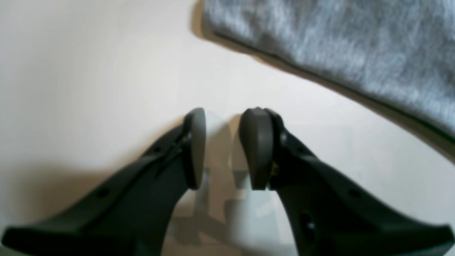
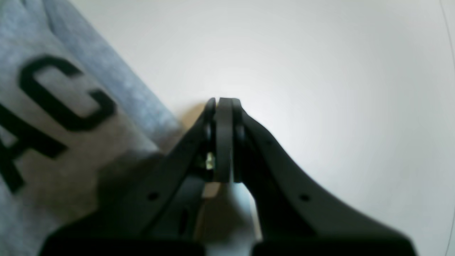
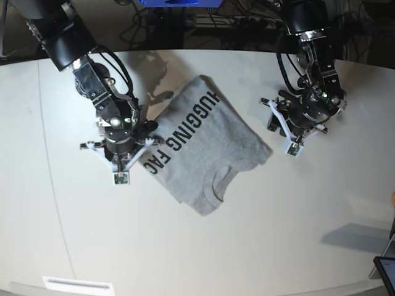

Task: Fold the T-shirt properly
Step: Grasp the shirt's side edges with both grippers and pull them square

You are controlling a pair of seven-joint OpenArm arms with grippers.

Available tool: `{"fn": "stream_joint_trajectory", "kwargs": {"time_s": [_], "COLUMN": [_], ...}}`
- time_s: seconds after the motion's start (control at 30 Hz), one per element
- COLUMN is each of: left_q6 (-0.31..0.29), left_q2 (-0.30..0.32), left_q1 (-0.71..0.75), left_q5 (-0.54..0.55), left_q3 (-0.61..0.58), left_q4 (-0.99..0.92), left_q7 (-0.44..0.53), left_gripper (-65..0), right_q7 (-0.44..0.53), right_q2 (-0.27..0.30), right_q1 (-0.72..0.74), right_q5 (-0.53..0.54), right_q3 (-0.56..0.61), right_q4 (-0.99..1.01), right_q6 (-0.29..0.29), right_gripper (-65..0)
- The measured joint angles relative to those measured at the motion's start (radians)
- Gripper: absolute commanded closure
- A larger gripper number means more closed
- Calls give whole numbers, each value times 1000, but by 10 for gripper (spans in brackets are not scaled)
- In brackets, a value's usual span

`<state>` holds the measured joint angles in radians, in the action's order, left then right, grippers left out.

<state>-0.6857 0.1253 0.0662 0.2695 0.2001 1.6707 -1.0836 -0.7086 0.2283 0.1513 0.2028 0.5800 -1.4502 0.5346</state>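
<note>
- On the left of the base view you have the right gripper (image 3: 137, 137), its jaws pressed flat together on nothing. It sits just beside the T-shirt's (image 3: 210, 148) lettered edge, near the end of the black print.
- In the right wrist view the lettering (image 2: 53, 103) lies to the left of that closed gripper (image 2: 224, 140), with a rolled edge of cloth between them.
- The T-shirt lies in the middle of the white table (image 3: 247, 246), partly folded, print up. Its long axis runs diagonally from far centre down to the collar (image 3: 221, 182) at the near end.
- On the right of the base view, the left gripper (image 3: 281, 120) stands a little off the shirt's right corner, jaws partly apart and empty.
- In the left wrist view the cloth edge (image 1: 320, 71) lies ahead and to the right of those fingertips (image 1: 222, 145).
- Both arms flank the shirt across its short width; I judge the right gripper nearer the cloth.
</note>
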Motion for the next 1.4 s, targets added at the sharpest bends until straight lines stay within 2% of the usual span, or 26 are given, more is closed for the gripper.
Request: {"fn": "stream_joint_trajectory", "kwargs": {"time_s": [0.23, 0.37, 0.53, 0.63, 0.8, 0.97, 1.17, 1.23, 1.4], "left_q6": [0, 4, 84, 104, 103, 106, 106, 107, 106], "left_q2": [-6, -3, -6, -8, -10, -6, -8, -23, -57], "left_q1": [-66, -133, -191, -224, -293, -319, -400, -426, -490], "left_q5": [-4, -6, -5, -11, -7, 0, 19, 19, 13], "left_q3": [0, -62, -167, -217, -233, -257, -332, -340, -348], "left_q4": [-51, -124, -168, -177, -263, -355, -510, -549, -631], "left_q7": [-15, -1, 2, -14, -11, 122, 232, 252, 261], "left_gripper": [-200, -200, -200, -200, -200, -200, -200, -200, -200], "right_q7": [3, 0, 12, 3, -30, -72, -110, -122, -120], "right_q2": [-2, 0, 0, 0, 0, 1, 0, -3, 1], "right_q1": [-69, -97, -126, -144, -191, -203, -223, -230, -256], "right_q5": [-11, -10, -18, -18, -7, -8, -11, -6, -8], "right_q3": [0, -2, -2, -2, -2, -2, -2, -2, -2], "right_q4": [-72, -104, -123, -145, -248, -324, -382, -382, -382], "right_q6": [6, 5, 5, 5, 8, 8, 16, 54, 66], "right_gripper": [-1, -1, -1, -1, -1, -1, -1, -1, -1]}}
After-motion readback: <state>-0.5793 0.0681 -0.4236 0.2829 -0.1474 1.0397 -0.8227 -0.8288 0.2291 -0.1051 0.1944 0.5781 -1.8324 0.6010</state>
